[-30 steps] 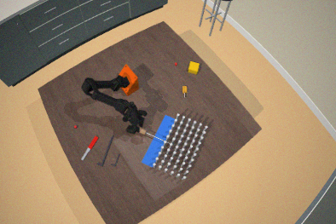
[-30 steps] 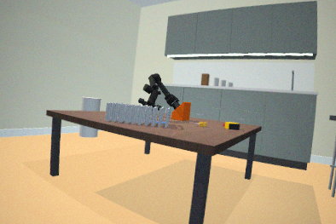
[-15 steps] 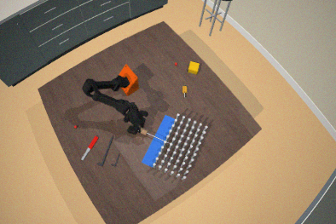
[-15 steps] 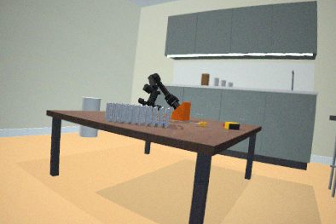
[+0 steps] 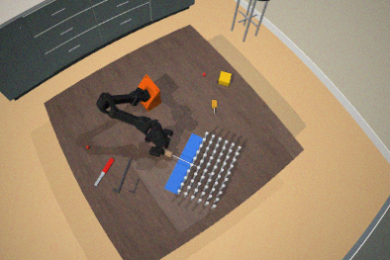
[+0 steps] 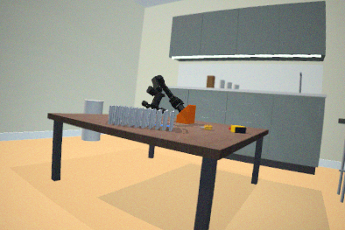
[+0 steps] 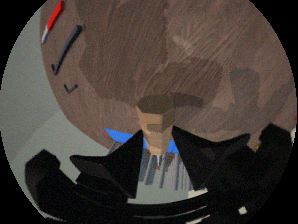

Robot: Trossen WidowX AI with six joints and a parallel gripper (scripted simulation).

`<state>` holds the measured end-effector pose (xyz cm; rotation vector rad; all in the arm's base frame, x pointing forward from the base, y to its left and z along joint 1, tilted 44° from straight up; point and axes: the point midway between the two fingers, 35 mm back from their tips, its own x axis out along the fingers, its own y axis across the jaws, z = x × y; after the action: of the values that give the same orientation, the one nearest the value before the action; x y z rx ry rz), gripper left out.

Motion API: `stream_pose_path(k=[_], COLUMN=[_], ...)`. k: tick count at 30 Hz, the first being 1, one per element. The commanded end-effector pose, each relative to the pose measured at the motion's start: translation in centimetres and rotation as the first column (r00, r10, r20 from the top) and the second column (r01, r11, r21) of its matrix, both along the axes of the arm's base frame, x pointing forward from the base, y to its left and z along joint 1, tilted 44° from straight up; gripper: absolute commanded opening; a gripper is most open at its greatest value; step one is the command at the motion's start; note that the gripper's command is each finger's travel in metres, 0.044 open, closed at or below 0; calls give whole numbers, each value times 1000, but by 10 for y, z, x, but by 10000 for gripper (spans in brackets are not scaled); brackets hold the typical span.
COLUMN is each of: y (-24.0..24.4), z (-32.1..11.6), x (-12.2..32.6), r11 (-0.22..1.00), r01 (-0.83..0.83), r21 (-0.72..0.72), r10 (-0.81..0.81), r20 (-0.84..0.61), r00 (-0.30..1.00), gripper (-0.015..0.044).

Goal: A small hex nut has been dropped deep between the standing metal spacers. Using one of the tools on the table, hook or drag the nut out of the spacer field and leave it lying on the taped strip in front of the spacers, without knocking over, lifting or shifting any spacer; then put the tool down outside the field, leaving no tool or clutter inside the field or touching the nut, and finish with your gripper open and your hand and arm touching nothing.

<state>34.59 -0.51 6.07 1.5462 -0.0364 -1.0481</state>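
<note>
- In the top view, at center: a light wooden handle (image 5: pixel 168 154) (image 7: pixel 153 119), clamped between the fingers of the hand (image 5: pixel 166 151) (image 6: pixel 154 104) (image 7: pixel 157 131).
- Beyond the fingers, a thin metal rod (image 5: pixel 183 160) (image 7: pixel 160 161), slanting gently toward the lower right, long axis across the blue strip (image 5: pixel 180 171) (image 6: pixel 165 126) (image 7: pixel 120 135) (height above it hard to judge).
- Rod's far end at the upright spacers (image 5: pixel 211 171) (image 6: pixel 140 117) (image 7: pixel 163 173), right of center; contact impossible to tell.
- Hex nut too small or hidden to pick out, so neither place nor direction readable.
- Tight room among the close rows; more space on the table (image 5: pixel 183 51) (image 6: pixel 210 144) (image 7: pixel 115 50) toward its upper edge.
- At lower left, left of the strip: two dark hooked tools, a longer hook (image 5: pixel 125 174) (image 7: pixel 67 49) and a shorter hook (image 5: pixel 136 185) (image 7: pixel 70 89), beside a red-handled tool (image 5: pixel 105 171) (image 7: pixel 53 21) (well apart from the spacers).
</note>
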Motion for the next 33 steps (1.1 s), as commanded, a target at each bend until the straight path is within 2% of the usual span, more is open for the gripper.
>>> stream_pose_path(k=[1, 33], y=[2, 12], z=[3, -2], x=[5, 20], r11=[1000, 1000], r01=[5, 4], r21=[4, 5], r10=[-5, -4], r20=[17, 18], r00=[1000, 1000], gripper=[0, 0])
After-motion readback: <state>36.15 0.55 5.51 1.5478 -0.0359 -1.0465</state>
